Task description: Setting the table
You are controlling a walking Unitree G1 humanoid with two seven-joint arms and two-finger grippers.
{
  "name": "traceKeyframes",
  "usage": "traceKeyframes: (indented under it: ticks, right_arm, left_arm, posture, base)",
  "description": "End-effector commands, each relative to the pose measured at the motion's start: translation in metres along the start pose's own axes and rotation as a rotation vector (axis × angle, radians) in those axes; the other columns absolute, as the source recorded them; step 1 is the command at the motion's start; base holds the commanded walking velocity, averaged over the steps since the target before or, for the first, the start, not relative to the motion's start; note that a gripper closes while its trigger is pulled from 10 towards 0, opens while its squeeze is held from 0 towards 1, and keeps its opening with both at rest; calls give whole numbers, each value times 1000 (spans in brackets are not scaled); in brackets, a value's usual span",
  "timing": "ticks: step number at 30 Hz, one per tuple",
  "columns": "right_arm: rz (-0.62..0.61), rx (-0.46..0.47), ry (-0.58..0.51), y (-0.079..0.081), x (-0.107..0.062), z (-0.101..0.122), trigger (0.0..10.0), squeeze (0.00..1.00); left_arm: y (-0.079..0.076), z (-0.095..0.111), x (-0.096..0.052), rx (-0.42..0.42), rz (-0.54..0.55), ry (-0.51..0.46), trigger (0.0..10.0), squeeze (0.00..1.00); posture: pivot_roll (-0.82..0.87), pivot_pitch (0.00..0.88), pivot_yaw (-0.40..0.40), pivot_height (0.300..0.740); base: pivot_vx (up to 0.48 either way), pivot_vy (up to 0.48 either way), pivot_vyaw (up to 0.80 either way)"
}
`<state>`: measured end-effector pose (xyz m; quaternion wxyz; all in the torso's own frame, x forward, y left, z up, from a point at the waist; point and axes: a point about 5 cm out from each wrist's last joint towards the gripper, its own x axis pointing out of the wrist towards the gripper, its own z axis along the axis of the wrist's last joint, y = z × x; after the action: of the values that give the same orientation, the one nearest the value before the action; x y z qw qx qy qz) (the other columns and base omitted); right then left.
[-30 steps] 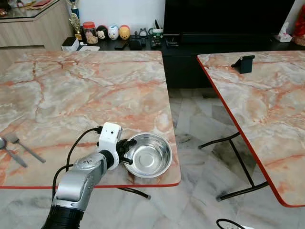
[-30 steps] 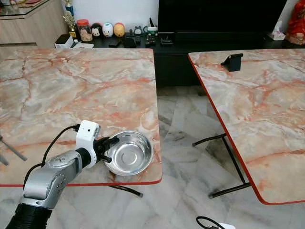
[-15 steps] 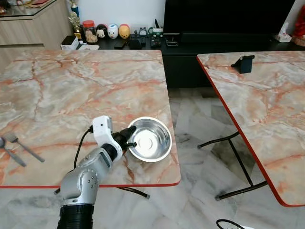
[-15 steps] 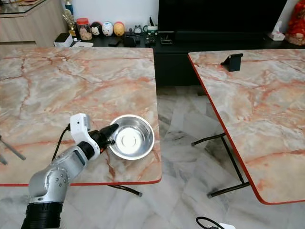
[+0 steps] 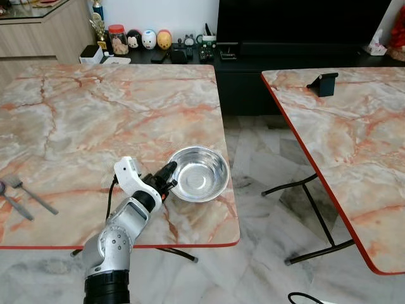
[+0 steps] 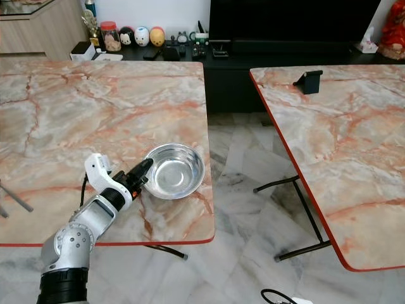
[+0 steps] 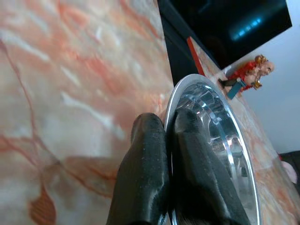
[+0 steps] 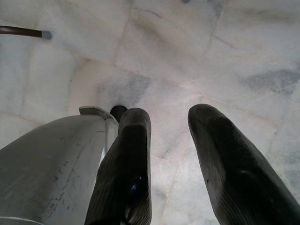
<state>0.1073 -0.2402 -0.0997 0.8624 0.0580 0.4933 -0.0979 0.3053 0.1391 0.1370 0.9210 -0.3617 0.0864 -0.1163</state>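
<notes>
Bowl (image 5: 201, 173) is held just above the desk (image 5: 95, 120), near its near-right corner, its left rim pinched by the left end effector (image 5: 169, 172), where a careless push rightward could, by my judgement, tip it to the floor (image 5: 266, 253).

Steel bowl (image 5: 201, 173), upright, empty, near table (image 5: 95, 120) corner

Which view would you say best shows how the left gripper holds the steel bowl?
The left wrist view: the left gripper pinches the steel bowl rim, one finger inside, one outside. The eye views show the whole bowl, the grip small.
</notes>
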Motion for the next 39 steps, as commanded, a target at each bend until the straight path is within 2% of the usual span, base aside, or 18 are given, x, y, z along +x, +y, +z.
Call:
traceKeyframes:
  ticks: [1,5,13,21,25,39]
  right_arm:
    - [-16,-1,4,-5,-1,-1,10000,0]
    - [-20,3,3,-5,-1,0,10000,0]
    - [-28,17,-1,-5,-1,0,10000,0]
    - [-34,43,-5,-5,-1,-1,10000,0]
    - [-22,39,29,-4,-1,-3,10000,0]
    - [-25,46,10,-3,0,-1,10000,0]
  left_arm:
    - [-6,12,-2,30,-19,-77,10000,0]
    - [-3,27,-6,64,9,-184,10000,0]
    - [-3,46,-5,103,19,-285,10000,0]
    - [-6,47,-3,120,12,-300,10000,0]
    - [-6,47,-2,115,11,-305,10000,0]
    - [-7,49,1,123,7,-311,10000,0]
  posture:
    - [86,0,-53,715]
    - [90,0,-58,715]
    - [86,0,-56,715]
    - [85,0,-53,715]
    - [86,0,-50,715]
    - [84,0,-47,715]
  base:
    - [0,0,0]
    - [0,0,0]
    - [0,0,0]
    - [0,-267,0]
    - [0,-356,-328]
    - [0,-358,-96]
